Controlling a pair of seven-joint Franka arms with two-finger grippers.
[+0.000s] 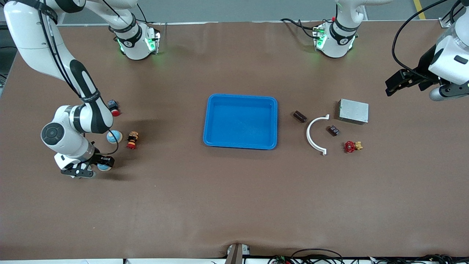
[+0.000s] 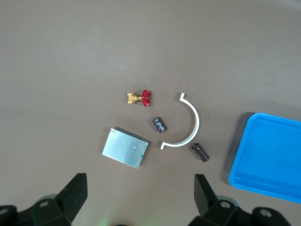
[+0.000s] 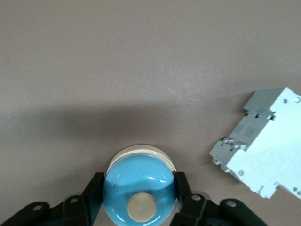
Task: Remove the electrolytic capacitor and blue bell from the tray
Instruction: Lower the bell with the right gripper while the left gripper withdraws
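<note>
Down at the right arm's end of the table, the right gripper (image 3: 139, 200) has its fingers (image 3: 92, 193) opening on either side of a blue bell (image 3: 140, 190), low at the tabletop, with a grey breaker block (image 3: 261, 151) just beside. A second blue bell (image 1: 114, 136) and a small figurine (image 1: 132, 140) lie near. The left gripper (image 2: 139, 193) hangs with jaws spread wide, up over the left arm's end. Under it lie two dark capacitors (image 2: 159, 125), a white curved clip (image 2: 188, 126), a red-handled valve (image 2: 139, 98) and a metal box (image 2: 125, 148). The blue tray (image 1: 240, 121) sits mid-table.

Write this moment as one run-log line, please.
right gripper: opening around bell, low at table | left gripper: open, waiting high over its end | capacitors: on table
</note>
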